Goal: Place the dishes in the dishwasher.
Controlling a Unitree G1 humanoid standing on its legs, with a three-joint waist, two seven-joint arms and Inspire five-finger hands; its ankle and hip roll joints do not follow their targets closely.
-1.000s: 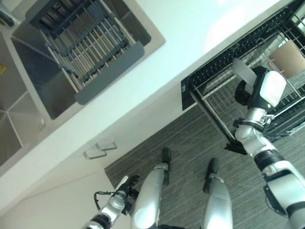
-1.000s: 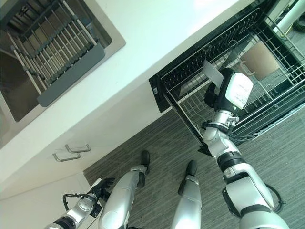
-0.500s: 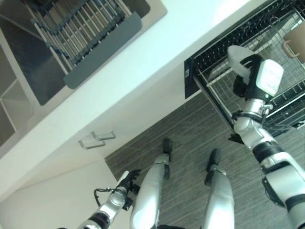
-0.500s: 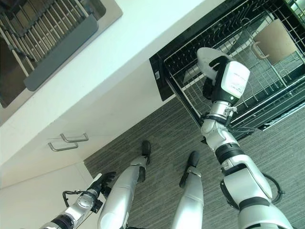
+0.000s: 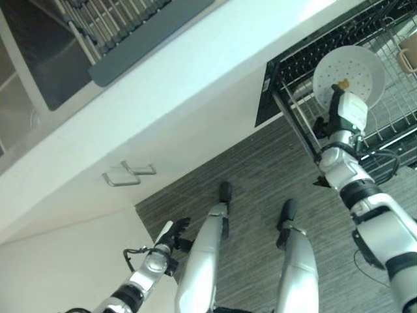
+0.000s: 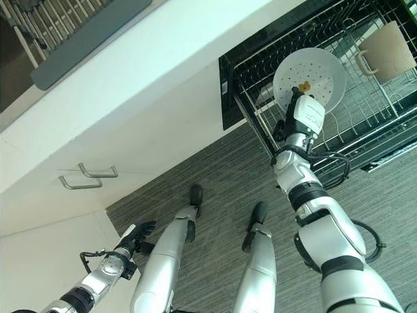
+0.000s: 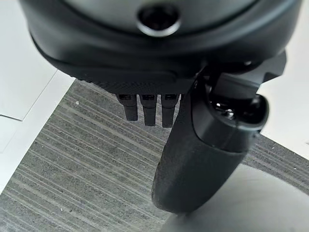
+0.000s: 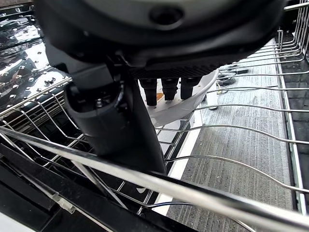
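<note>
My right hand is open at the edge of a white plate (image 6: 309, 78), which rests in the wire rack (image 6: 365, 98) of the open dishwasher. A beige mug (image 6: 388, 49) already stands in the rack beyond it. My left hand (image 5: 171, 233) hangs relaxed near the floor, holding nothing.

Arms: silver-grey shells, black joint bands. Right hand (image 6: 296, 120): dark, white cover on its back. Left hand (image 5: 171, 233): dark, white cover on its back.
</note>
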